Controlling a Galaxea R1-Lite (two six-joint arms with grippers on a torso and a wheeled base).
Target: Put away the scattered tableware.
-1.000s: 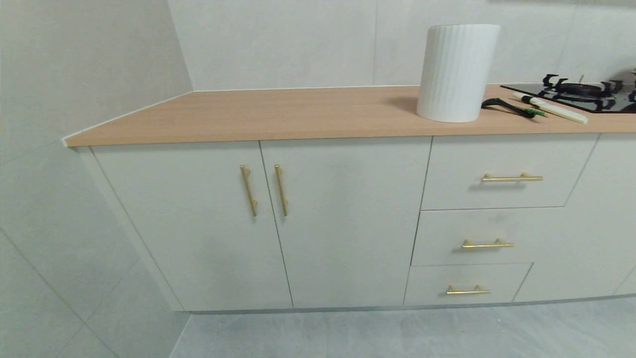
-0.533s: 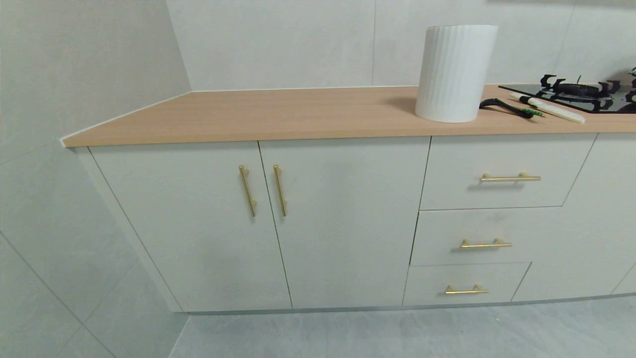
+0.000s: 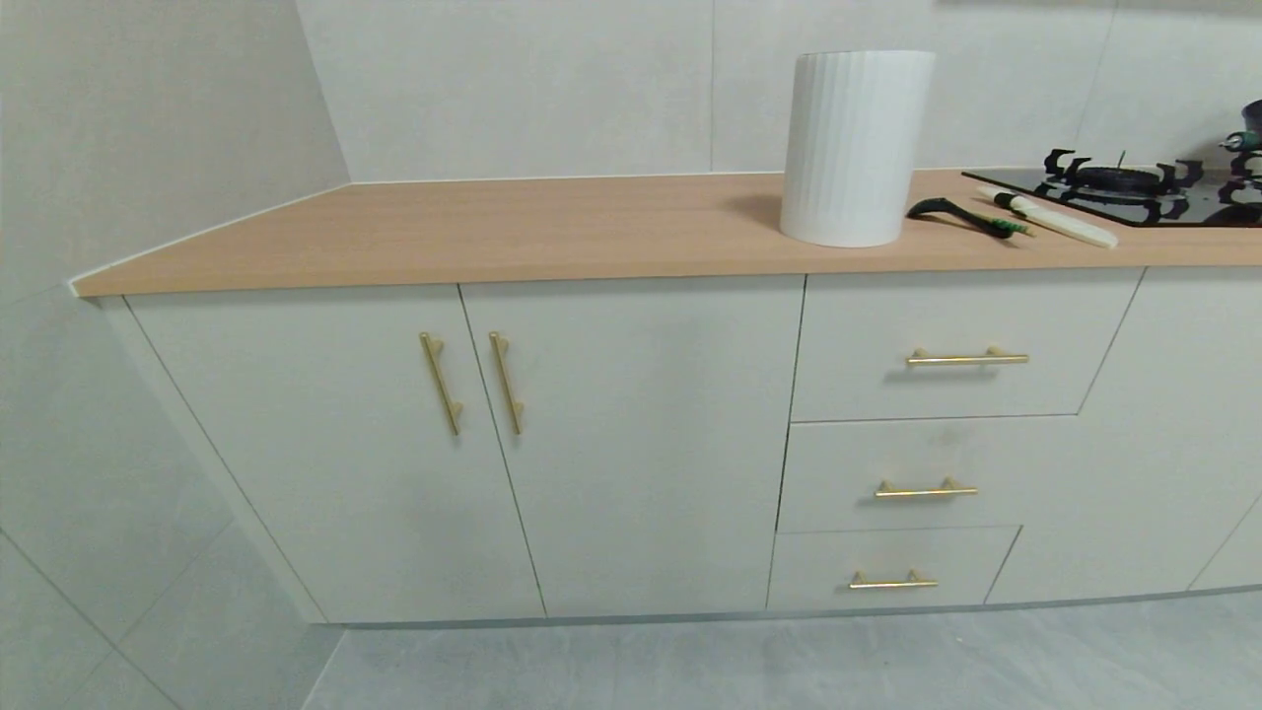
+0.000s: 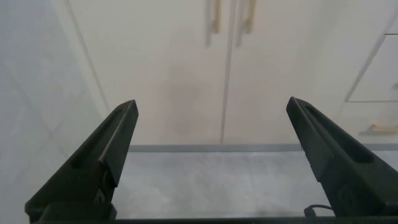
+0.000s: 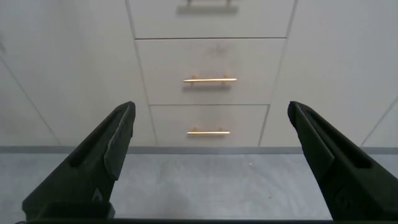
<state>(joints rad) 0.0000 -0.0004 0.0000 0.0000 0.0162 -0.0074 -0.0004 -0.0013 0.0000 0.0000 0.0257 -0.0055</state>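
- A wooden countertop runs across the upper middle of the head view.
- Two pale cabinet doors sit below it at centre-left, their upright gold handles side by side.
- Three stacked drawers are at right, each with a horizontal gold bar.
- A black gas hob is at the upper right.
- Grey floor lies along the bottom.

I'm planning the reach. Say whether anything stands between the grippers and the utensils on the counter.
The left gripper and right gripper hang low facing the cabinet fronts, while the utensils lie on the counter. The white container stands left of them, in the left arm's likely path; nothing visible blocks the right.
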